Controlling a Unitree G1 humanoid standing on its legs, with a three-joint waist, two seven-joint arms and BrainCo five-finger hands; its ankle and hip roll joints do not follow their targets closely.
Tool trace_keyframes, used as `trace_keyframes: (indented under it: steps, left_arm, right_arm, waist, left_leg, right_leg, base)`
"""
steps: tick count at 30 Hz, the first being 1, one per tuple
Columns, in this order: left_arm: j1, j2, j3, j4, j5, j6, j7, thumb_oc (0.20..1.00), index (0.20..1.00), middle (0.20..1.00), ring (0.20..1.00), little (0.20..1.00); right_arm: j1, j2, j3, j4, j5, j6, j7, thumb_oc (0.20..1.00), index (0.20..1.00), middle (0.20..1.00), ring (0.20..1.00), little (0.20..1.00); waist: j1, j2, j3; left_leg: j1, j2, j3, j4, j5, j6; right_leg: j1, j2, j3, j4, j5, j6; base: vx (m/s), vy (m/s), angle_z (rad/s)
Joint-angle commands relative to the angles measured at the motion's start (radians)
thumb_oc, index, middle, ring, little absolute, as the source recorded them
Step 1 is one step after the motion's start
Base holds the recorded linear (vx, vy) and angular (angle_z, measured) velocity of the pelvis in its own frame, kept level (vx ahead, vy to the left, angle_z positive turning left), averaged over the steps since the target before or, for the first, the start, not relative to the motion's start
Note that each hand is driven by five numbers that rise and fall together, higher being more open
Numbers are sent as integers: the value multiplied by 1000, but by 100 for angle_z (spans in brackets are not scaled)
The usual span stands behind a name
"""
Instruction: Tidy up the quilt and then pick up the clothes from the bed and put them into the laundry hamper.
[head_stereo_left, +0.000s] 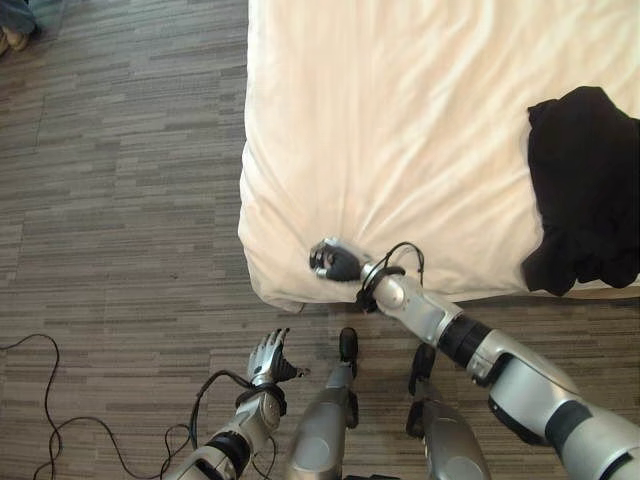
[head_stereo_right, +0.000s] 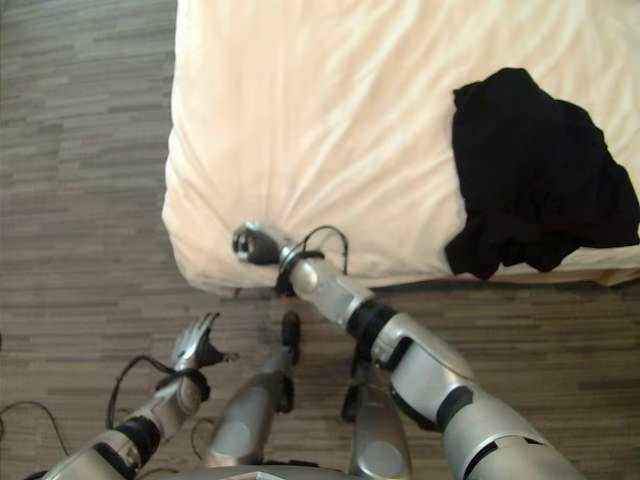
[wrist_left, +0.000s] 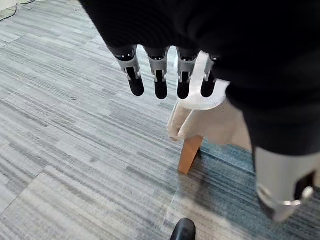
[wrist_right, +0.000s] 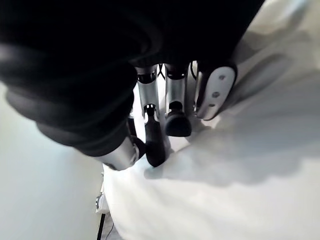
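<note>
Grey wood-grain floor (head_stereo_left: 120, 200) runs along the bed (head_stereo_left: 300, 296), which the cream quilt (head_stereo_left: 400, 120) covers to its near corner. My right hand (head_stereo_left: 330, 260) sits on that corner, fingers (wrist_right: 155, 142) curled down and pinching a fold of the quilt. A black heap of clothes (head_stereo_left: 585, 190) lies well apart, at the bed's near right edge. My left hand (head_stereo_left: 268, 358) hangs low over the floor, fingers (wrist_left: 160, 80) straight and empty, near the bed's wooden leg (wrist_left: 190, 154).
</note>
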Motion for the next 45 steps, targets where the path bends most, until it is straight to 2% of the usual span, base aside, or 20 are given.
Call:
trace_keyframes:
  steps: [1, 5, 7, 11, 16, 17, 20, 21, 22, 24, 27, 30, 31, 32, 35, 36, 37, 38, 39, 45]
  left_arm:
    - [14, -6, -15, 93, 43, 9, -13, 1000, 1000, 1000, 1000, 1000]
    - [39, 6, 9, 137, 87, 26, -45, 1000, 1000, 1000, 1000, 1000]
    - [85, 48, 54, 100, 97, 11, -69, 1000, 1000, 1000, 1000, 1000]
    - [54, 42, 78, 73, 86, 17, -44, 1000, 1000, 1000, 1000, 1000]
    - [-57, -8, 36, 58, 50, 27, -29, 1000, 1000, 1000, 1000, 1000]
    - [-100, -17, 32, 32, 31, 37, -24, 1000, 1000, 1000, 1000, 1000]
    - [-94, -5, 48, 7, 23, 39, -28, 1000, 1000, 1000, 1000, 1000]
    - [-84, 7, 61, -4, 14, 34, -25, 1000, 1000, 1000, 1000, 1000]
    - [-72, -29, 74, 69, -10, 37, -7, 1000, 1000, 1000, 1000, 1000]
    - [-47, -50, 67, 118, 10, 46, -26, 1000, 1000, 1000, 1000, 1000]
    - [-2, -57, 92, 126, 21, 47, -38, 1000, 1000, 1000, 1000, 1000]
    - [41, -30, 100, 128, 64, 51, -71, 1000, 1000, 1000, 1000, 1000]
    - [41, -29, 100, 128, 64, 51, -71, 1000, 1000, 1000, 1000, 1000]
    - [37, -21, 95, 139, 76, 54, -77, 1000, 1000, 1000, 1000, 1000]
    - [23, 21, 72, 156, 123, 65, -110, 1000, 1000, 1000, 1000, 1000]
    - [23, 21, 72, 156, 123, 65, -110, 1000, 1000, 1000, 1000, 1000]
    - [27, 23, 66, 170, 154, 66, -123, 1000, 1000, 1000, 1000, 1000]
    - [27, 23, 66, 170, 154, 66, -123, 1000, 1000, 1000, 1000, 1000]
    - [33, 16, 76, 189, 158, 65, -132, 1000, 1000, 1000, 1000, 1000]
    - [62, -15, 110, 204, 183, 62, -134, 1000, 1000, 1000, 1000, 1000]
  right_arm:
    - [78, 10, 59, -101, 139, -41, 160, 200, 200, 200, 200, 200]
    - [91, -73, 44, -293, 209, -67, 209, 200, 200, 200, 200, 200]
    - [73, -194, -45, -514, 275, -78, 199, 200, 200, 200, 200, 200]
    - [-8, -277, -157, -566, 251, -127, 76, 200, 200, 200, 200, 200]
    - [-18, -250, -251, -405, 239, -106, -69, 200, 200, 200, 200, 200]
    - [14, -218, -287, -231, 198, -65, -144, 200, 200, 200, 200, 200]
    - [80, -211, -312, -164, 169, -41, -147, 200, 200, 200, 200, 200]
    - [122, -206, -328, -122, 171, -34, -149, 200, 200, 200, 200, 200]
    - [204, -197, -364, -49, 172, -25, -149, 200, 200, 200, 200, 200]
    - [346, -210, -421, 14, 164, -22, -141, 200, 200, 200, 200, 200]
    - [496, -238, -502, 84, 101, 11, -136, 200, 200, 200, 200, 200]
    - [676, -240, -646, 256, 65, 53, -151, 200, 200, 200, 200, 200]
    - [675, -240, -646, 256, 65, 53, -151, 413, 413, 413, 413, 413]
    - [680, -231, -662, 302, 71, 60, -162, 1000, 1000, 1000, 1000, 1000]
    - [691, -204, -690, 440, 76, 62, -194, 1000, 1000, 1000, 1000, 1000]
    - [691, -203, -690, 441, 76, 62, -194, 1000, 1000, 1000, 1000, 1000]
    - [691, -188, -691, 521, 58, 62, -213, 1000, 1000, 1000, 1000, 1000]
    - [691, -187, -691, 522, 58, 61, -213, 1000, 1000, 1000, 1000, 1000]
    - [691, -174, -699, 560, 51, 69, -222, 1000, 1000, 1000, 1000, 1000]
    - [713, -145, -710, 635, 55, 93, -236, 1000, 1000, 1000, 1000, 1000]
  waist:
    - [7, -54, 14]
    - [-11, -68, -27]
    - [-35, -77, -42]
    - [-59, -75, -6]
    - [-81, -64, 42]
    - [-100, -59, 54]
    - [-103, -68, 61]
    - [-100, -79, 66]
    - [-94, -105, 67]
    - [-101, -133, 41]
    - [-137, -144, -8]
    - [-199, -161, -65]
    - [-198, -163, -68]
    - [-210, -165, -73]
    - [-196, -137, -84]
    - [-196, -138, -85]
    - [-183, -131, -106]
    - [-181, -132, -104]
    - [-171, -135, -140]
    - [-182, -129, -191]
  left_leg:
    - [50, 54, 30, 87, -135, -77]
    - [100, 56, 40, 66, -140, -81]
    - [145, 58, 59, 38, -140, -85]
    - [116, 65, 75, 72, -144, -89]
    - [17, 76, 93, 154, -159, -95]
    - [-18, 79, 104, 189, -173, -90]
    - [-24, 69, 66, 216, -192, -87]
    - [-31, 54, 12, 245, -204, -90]
    - [-18, 12, -129, 274, -235, -102]
    - [40, -17, -224, 243, -281, -75]
    - [106, -18, -203, 193, -287, -54]
    - [202, -32, -104, 115, -282, -33]
    - [199, -33, -102, 113, -279, -32]
    - [210, -35, -76, 99, -273, -28]
    - [240, 18, 78, 66, -234, -24]
    - [239, 17, 78, 65, -232, -24]
    - [256, 48, 168, 53, -213, -25]
    - [260, 47, 169, 51, -213, -25]
    - [271, 61, 244, 54, -208, -25]
    - [313, 107, 361, 181, -256, -54]
  right_leg:
    - [-11, -100, 86, 126, -164, 110]
    - [33, -96, 88, 106, -168, 108]
    - [60, -85, 97, 85, -169, 108]
    - [11, -75, 128, 102, -164, 103]
    - [-81, -69, 150, 139, -158, 93]
    - [-113, -58, 173, 134, -146, 94]
    - [-108, -47, 194, 118, -140, 93]
    - [-99, -39, 216, 104, -133, 94]
    - [-81, -21, 267, 79, -119, 94]
    - [-54, -8, 311, 60, -108, 96]
    - [-26, -23, 316, 58, -100, 109]
    - [-13, -34, 367, 32, -44, 164]
    - [-17, -35, 369, 31, -41, 164]
    - [-26, -30, 382, 33, -27, 176]
    - [-8, -49, 116, 138, -112, 131]
    - [-9, -50, 116, 137, -110, 130]
    - [50, -74, -9, 207, -160, 102]
    - [51, -74, -7, 209, -161, 102]
    - [113, -85, -46, 193, -167, 104]
    - [199, -37, 70, 37, -166, 116]
  base:
    - [65, 13, 6]
    - [82, -1, -2]
    - [86, -15, -9]
    - [-78, -19, -34]
    - [-98, -16, -24]
    - [-52, 21, -3]
    - [-27, 57, -33]
    - [-17, 154, -43]
    - [-7, 159, -50]
    - [96, 91, -79]
    - [122, 201, -53]
    - [27, 227, -35]
    - [-50, 176, -75]
    - [-158, 72, -94]
    - [-189, 49, -116]
    - [-218, -5, -192]
    - [-149, -22, -186]
    - [-198, -76, -170]
    - [17, -109, -158]
    - [55, -138, -154]
